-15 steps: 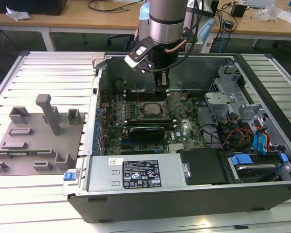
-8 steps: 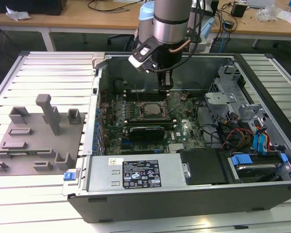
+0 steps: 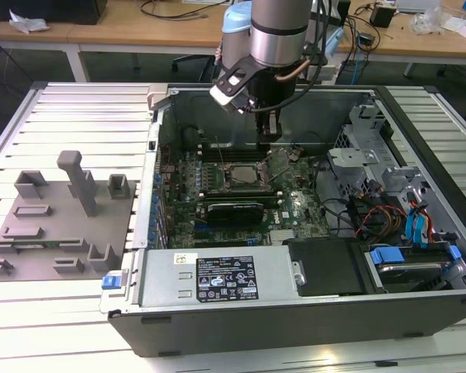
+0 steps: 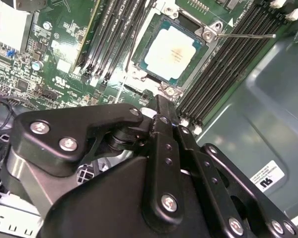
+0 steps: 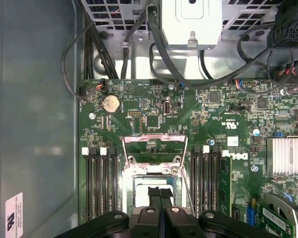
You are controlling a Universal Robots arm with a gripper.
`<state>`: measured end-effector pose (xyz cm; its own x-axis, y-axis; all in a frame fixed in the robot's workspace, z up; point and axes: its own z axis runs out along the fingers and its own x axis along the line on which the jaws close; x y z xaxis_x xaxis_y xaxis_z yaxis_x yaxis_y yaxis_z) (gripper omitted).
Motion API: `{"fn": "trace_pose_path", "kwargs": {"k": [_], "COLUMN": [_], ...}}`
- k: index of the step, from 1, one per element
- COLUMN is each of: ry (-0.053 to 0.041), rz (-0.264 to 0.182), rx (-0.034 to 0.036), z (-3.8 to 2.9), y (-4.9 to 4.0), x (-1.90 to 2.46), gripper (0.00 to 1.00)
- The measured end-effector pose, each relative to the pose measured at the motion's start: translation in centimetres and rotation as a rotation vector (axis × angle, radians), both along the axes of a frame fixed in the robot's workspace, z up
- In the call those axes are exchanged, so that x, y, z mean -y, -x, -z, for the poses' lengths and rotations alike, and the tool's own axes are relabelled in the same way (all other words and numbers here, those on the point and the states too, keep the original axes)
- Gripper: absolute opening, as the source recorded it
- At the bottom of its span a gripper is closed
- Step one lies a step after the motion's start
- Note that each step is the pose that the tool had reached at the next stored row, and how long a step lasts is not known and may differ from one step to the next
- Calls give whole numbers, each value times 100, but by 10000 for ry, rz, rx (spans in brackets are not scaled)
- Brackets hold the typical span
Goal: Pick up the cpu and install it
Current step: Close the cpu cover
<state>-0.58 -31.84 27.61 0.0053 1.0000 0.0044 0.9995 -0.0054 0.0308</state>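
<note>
First wrist view: my black metal gripper (image 5: 160,192) is the nearest item. Its two fingers are pressed together along a thin seam, and nothing is clamped between them. In the second wrist view the gripper (image 4: 161,101) shows its bolted linkages, with the joined tips hanging over one edge of the socket.

Beneath the tips lies the small flat square cpu (image 5: 140,197) with a pale silvery-white metal top. It is seated flat inside the dark square metal-edged socket (image 4: 137,60). My fingers hide its middle in the first wrist view, and pale metal shows on either side of them. In the second wrist view the cpu (image 4: 175,52) is fully exposed and apart from the fingertips.

Just past the cpu, the hollow silver metal load plate (image 5: 151,138) stands hinged up. A thin steel lever rod (image 4: 243,35) projects from one socket corner. Banks of long black memory slots (image 5: 99,183) flank the socket on both sides.

All of these sit on the green motherboard (image 5: 198,119), which also carries a round silver coin battery (image 5: 109,103) and a ribbed aluminium heat sink (image 5: 287,156).

In the exterior view the gripper (image 3: 269,136) hangs inside the open grey steel computer case (image 3: 241,330), above the cpu (image 3: 245,176). On the exterior view's left, a grey plastic fixture plate (image 3: 62,210) with blocks and posts rests on the slatted aluminium table (image 3: 85,116).
</note>
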Motion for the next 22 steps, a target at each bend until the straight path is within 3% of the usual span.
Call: {"fn": "trace_pose_path", "kwargs": {"k": [16,20,22], "ry": [-1,1,0], "rz": [-1,0,-1], "rx": [0,-1,-1], "z": [-85,-86,-86], "y": [-9,-41,-102], "x": [0,0,0], "gripper": [11,11,11]}}
